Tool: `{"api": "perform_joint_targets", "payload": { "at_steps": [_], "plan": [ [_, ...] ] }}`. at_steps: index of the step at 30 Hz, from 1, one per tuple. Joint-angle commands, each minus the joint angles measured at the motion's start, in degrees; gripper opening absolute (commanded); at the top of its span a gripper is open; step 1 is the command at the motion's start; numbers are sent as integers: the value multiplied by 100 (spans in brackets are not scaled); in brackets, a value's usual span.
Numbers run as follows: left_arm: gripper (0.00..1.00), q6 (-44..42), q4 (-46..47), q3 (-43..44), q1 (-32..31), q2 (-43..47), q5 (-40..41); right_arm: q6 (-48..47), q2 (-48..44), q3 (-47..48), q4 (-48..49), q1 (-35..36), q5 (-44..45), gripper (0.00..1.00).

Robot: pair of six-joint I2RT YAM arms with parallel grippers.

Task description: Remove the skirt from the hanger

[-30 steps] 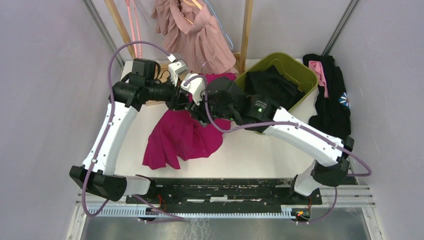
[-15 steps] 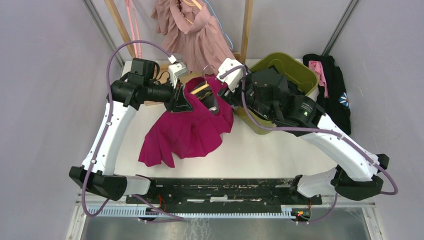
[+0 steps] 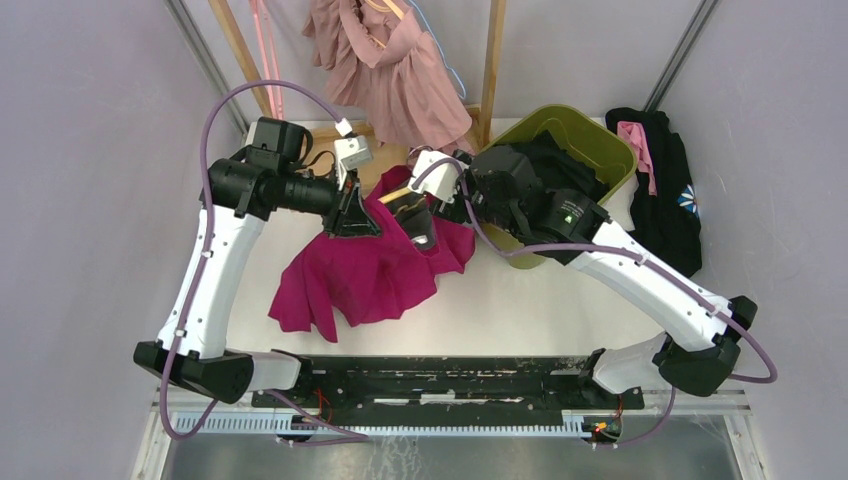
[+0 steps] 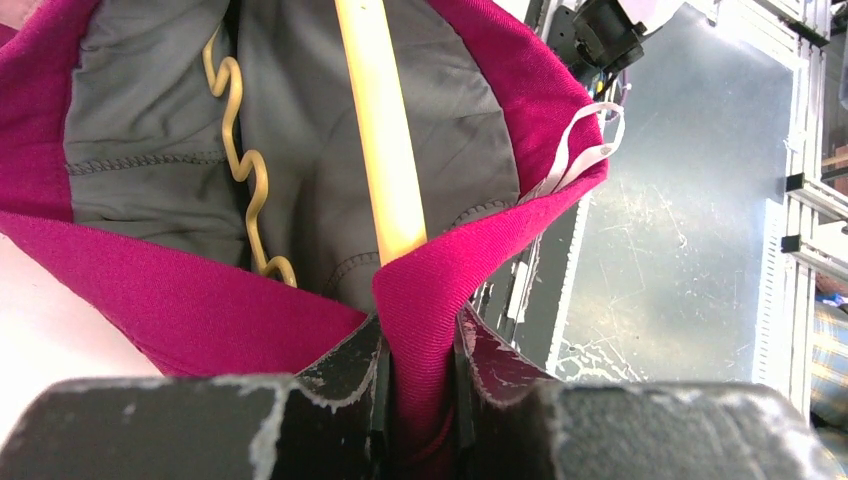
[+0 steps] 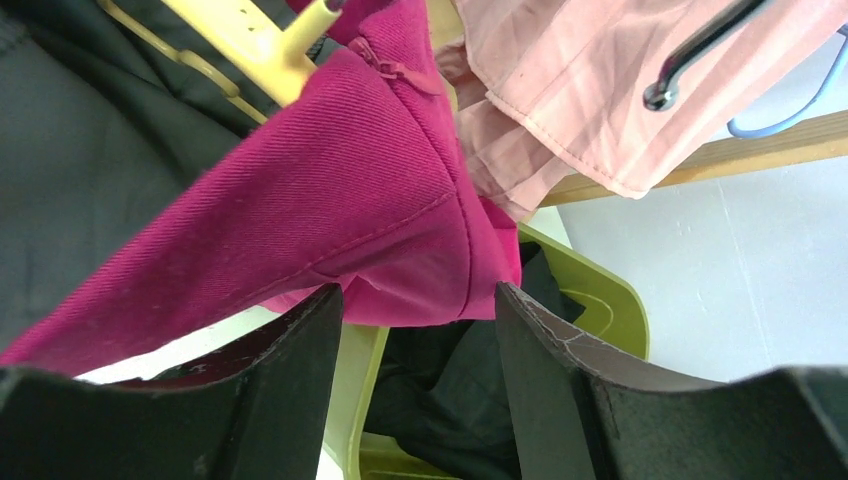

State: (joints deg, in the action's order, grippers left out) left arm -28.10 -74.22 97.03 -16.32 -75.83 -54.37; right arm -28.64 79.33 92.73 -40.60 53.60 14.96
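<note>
The magenta skirt (image 3: 370, 265) lies heaped on the bench (image 3: 520, 300) just left of the green bin (image 3: 575, 115), its waistband raised with the yellow hanger (image 4: 385, 130) inside. The left fingers (image 4: 335, 372) are clenched on a waistband fold. The right fingers (image 5: 290, 380) stand released around the bin-side corner. The best course, I judge, is to hold the pinch firm, grip the hanger rather than cloth, and draw it out toward the bin.

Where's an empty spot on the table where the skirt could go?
The biggest bare patch of table is at the near side, bordered by the skirt, the green bin and the right arm. The back is crowded: the left gripper, right gripper, hanger and pink dress bunch together there.
</note>
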Motion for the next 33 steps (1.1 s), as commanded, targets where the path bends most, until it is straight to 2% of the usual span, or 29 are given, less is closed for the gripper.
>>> {"api": "perform_joint_targets", "payload": {
  "at_steps": [1, 6, 12, 17, 19, 20, 22, 23, 27, 30, 31, 33],
  "plan": [
    [3, -522, 263, 166, -33, 292, -737, -299, -257, -9, 377, -162, -130, 63],
    [3, -610, 267, 38, -60, 485, -886, -264, -217, -23, 612, -528, -576, 62],
    [3, -735, 267, -78, -106, 676, -1160, -349, 38, 125, 630, -633, -1304, 63],
    [3, -747, 267, -41, -122, 711, -1184, -312, 341, 300, 296, -645, -2094, 61],
    [3, -737, 267, -7, -119, 678, -1194, -284, 414, 316, 149, -641, -2331, 52],
    [3, -738, 267, 14, -118, 661, -1195, -268, 443, 326, 91, -641, -2384, 41],
    [3, -733, 267, 33, -121, 628, -1199, -238, 502, 370, -37, -641, -2369, 10],
    [3, -738, 267, 35, -118, 612, -1207, -215, 525, 379, -68, -641, -2289, 2],
    [3, -521, 504, -72, -122, 640, -1140, -134, 476, 294, -65, -662, -2050, 1],
    [3, 232, 1212, -386, -118, 822, -669, 108, 473, 338, 163, -720, -1448, 1],
    [5, 372, 1352, -474, -119, 872, -472, 149, 481, 361, 236, -735, -1198, 1],
    [17, 655, 1678, -581, -115, 974, 7, 172, 487, 375, 407, -746, -784, 1]
  ]
}}
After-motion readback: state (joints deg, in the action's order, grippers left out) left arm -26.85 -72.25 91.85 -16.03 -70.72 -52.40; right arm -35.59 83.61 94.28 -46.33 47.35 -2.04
